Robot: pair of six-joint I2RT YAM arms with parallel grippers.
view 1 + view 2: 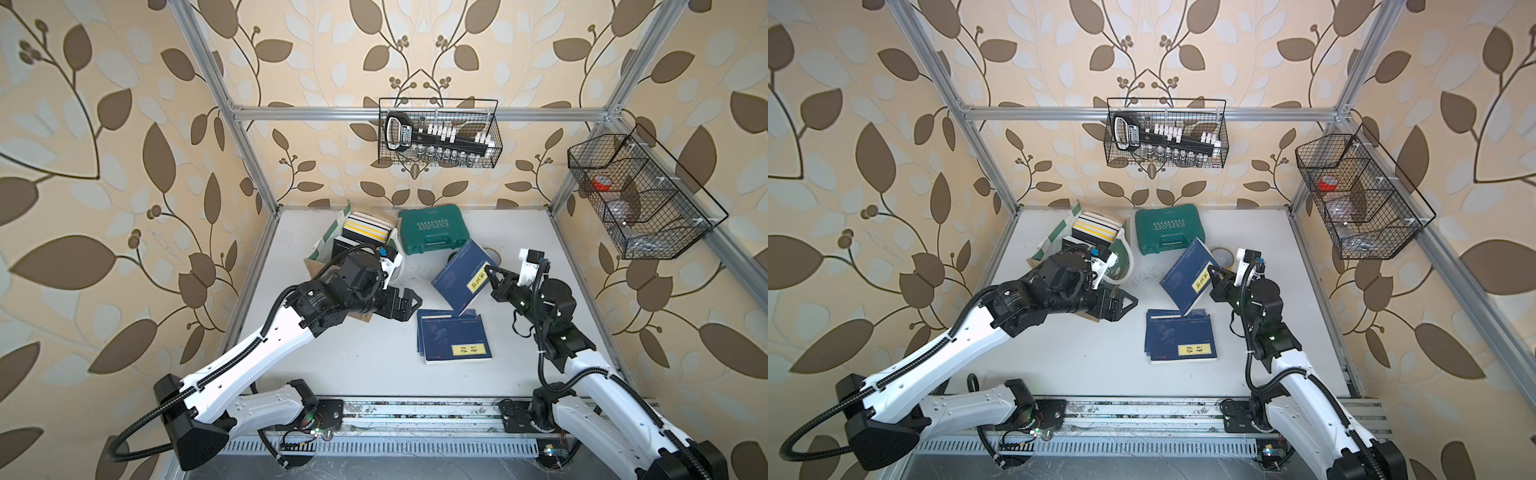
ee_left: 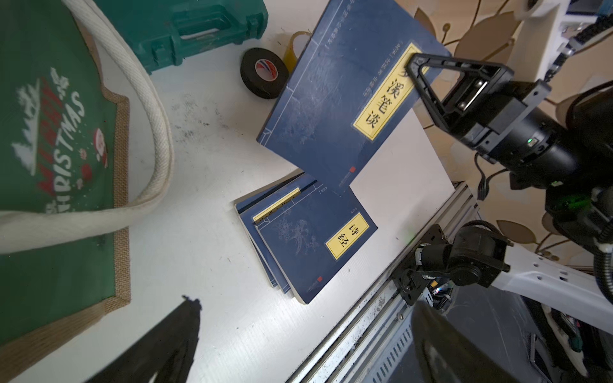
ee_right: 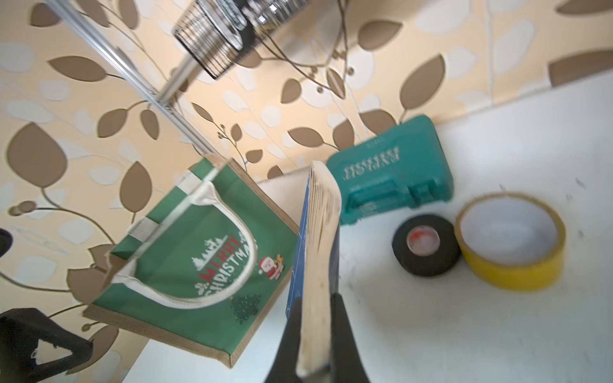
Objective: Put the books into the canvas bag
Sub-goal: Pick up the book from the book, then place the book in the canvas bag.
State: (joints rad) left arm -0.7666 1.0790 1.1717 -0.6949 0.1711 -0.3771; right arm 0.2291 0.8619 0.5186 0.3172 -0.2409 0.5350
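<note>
The canvas bag stands at the back left with several books upright inside it. Its green Christmas panel and white rope handle face the middle of the table. My right gripper is shut on the edge of a navy book with a yellow label, held tilted above the table. A stack of navy books lies flat below it. My left gripper hangs open and empty between the bag and the stack.
A green plastic tool case lies at the back next to the bag. A black tape roll and a yellow tape roll sit behind the held book. Two wire baskets hang on the walls. A metal rail runs along the front edge.
</note>
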